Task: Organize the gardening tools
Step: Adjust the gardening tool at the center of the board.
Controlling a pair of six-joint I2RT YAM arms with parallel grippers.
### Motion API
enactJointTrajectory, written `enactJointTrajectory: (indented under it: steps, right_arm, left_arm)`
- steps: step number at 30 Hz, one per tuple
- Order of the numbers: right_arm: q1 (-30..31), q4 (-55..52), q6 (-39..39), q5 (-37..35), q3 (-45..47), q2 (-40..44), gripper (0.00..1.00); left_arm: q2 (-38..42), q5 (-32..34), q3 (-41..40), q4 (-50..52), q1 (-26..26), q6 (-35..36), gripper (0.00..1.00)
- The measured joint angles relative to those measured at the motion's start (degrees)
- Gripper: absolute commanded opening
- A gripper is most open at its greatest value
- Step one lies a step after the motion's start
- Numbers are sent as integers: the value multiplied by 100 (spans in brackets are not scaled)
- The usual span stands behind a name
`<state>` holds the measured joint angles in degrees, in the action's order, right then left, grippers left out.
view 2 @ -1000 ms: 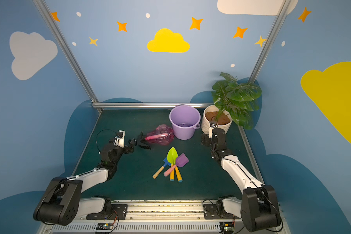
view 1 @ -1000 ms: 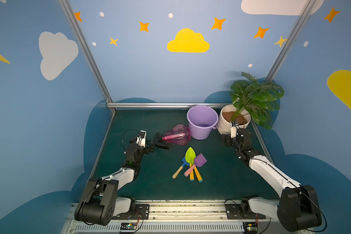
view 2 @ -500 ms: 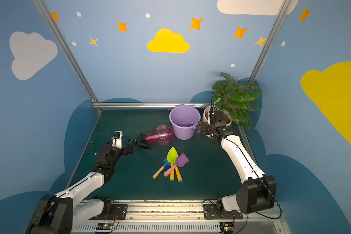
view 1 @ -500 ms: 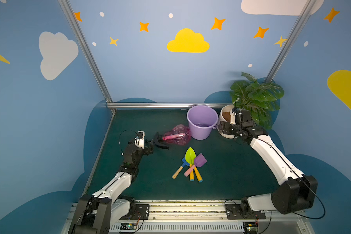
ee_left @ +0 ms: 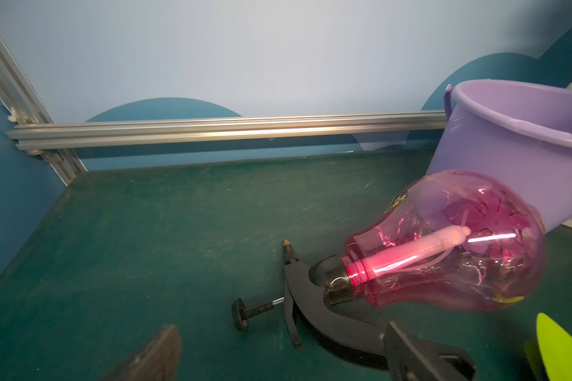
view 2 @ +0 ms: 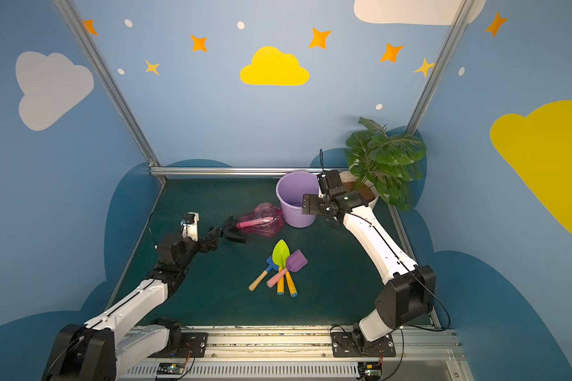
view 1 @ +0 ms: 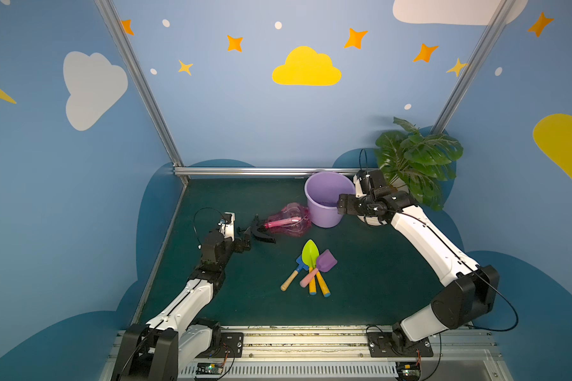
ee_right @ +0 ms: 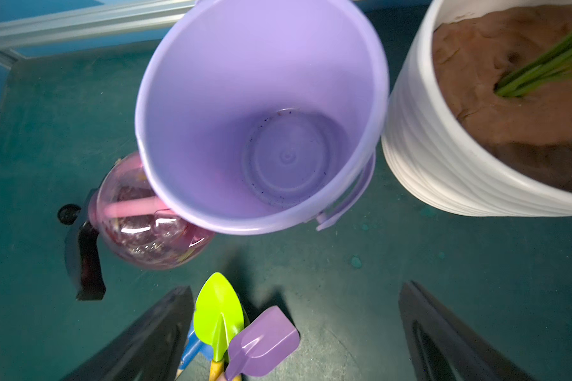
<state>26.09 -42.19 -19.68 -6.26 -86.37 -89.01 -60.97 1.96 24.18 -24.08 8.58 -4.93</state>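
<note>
**Four cameras on one worktop**

Both top views look steeply down from high above the front edge of the green worktop [view 1: 370, 283]. They take in all of it and the painted walls [view 1: 278, 125], and overlap almost wholly. The left wrist camera sits low over the worktop, facing the back rail [ee_left: 212, 128], close to the spray bottle [ee_left: 459, 240]. The right wrist camera looks almost straight down into the bucket [ee_right: 228, 82], with the plant pot [ee_right: 420, 158] beside it. The bottle and bucket show in all four views.
</note>
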Motion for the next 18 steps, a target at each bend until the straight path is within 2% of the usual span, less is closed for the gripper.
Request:
enactJointTrajectory:
  steps: [4, 10, 18]
  right_arm:
    - [125, -136, 109, -136, 0, 0, 98]
    - [251, -229, 258, -380, 4, 13, 98]
    - [409, -243, 389, -579, 168, 181, 98]
  left_arm:
    - [0, -212, 234, 474, -2, -800, 100]
    - [94, -479, 195, 1143, -129, -2417, 100]
    - [527, -686, -459, 894, -343, -4841, 100]
